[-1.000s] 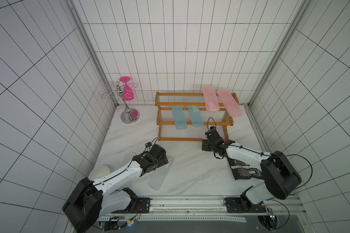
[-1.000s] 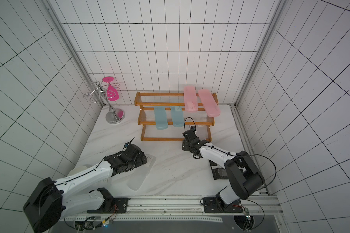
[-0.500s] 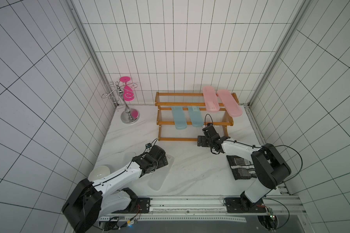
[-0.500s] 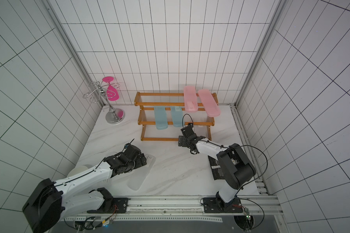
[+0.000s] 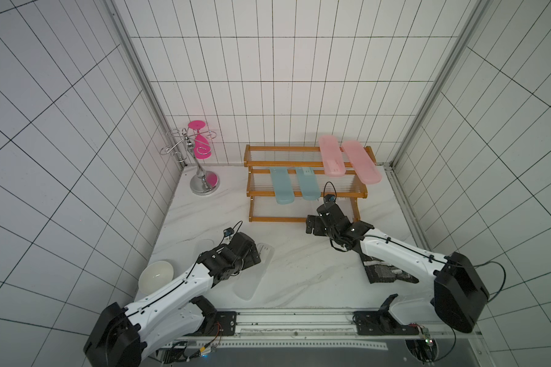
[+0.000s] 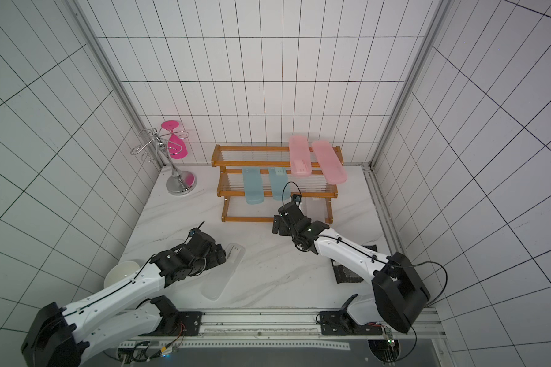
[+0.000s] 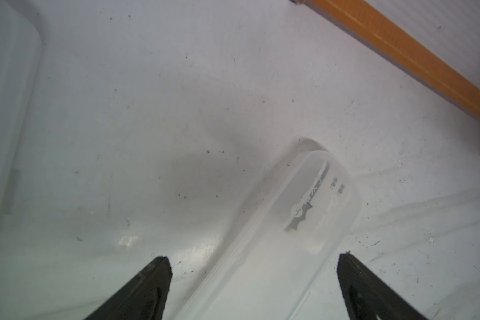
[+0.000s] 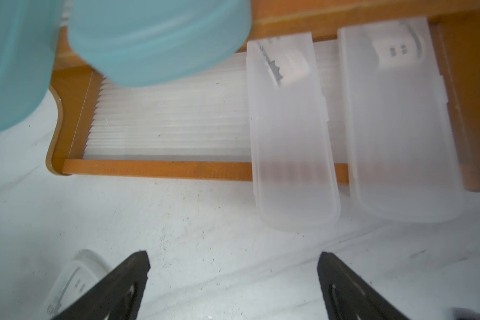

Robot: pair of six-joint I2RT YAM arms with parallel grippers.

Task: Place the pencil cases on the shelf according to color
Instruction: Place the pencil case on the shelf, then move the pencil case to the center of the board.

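The shelf (image 5: 299,219) stands at the back with two pink pencil cases (image 5: 331,157) on its top tier and two teal ones (image 5: 282,186) on the middle tier. Two frosted clear cases (image 8: 291,138) (image 8: 399,124) lie on the bottom tier, their ends past the front rail. My right gripper (image 8: 233,256) is open over bare table just in front of that tier, holding nothing. My left gripper (image 7: 254,266) is open, with its fingers on either side of a clear case (image 7: 288,235) lying on the table (image 5: 299,270). Another clear case (image 7: 6,97) lies beside it.
A chrome stand with pink glass (image 5: 201,165) stands at the back left. A white bowl (image 5: 156,279) sits by the left arm. A black packet (image 5: 385,273) lies under the right arm. The arms' base rail (image 5: 299,321) runs along the front edge.
My right gripper has opened wider and shifted a little left in front of the shelf's bottom tier. The left arm has hardly moved.
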